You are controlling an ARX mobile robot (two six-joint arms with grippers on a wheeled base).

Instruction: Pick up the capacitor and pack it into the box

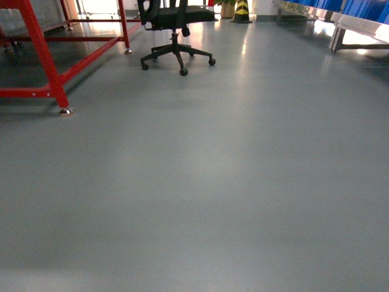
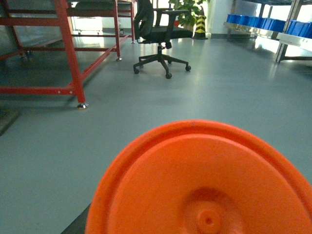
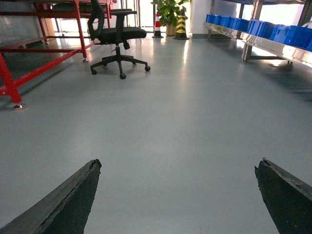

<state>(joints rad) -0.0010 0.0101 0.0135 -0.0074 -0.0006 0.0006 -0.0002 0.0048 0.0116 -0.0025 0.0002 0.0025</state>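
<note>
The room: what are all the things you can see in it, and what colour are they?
Floor: one, grey and shiny, everywhere.
Office chair: one, black, on wheels, far ahead near the middle.
Metal frame: one, red, on the left.
Blue bins: a row, too many to count surely, on a metal shelf along the right wall.
Potted plant: one, green, far back.
Striped bollard: one, yellow and black, beside the plant.
Traffic cone: one, red and white, far back.
Capacitor: one, orange and round, filling the bottom of the left wrist view; it is held in the left gripper.
Box: none in view.
Right gripper: one, black jaws wide apart, nothing between them.
</note>
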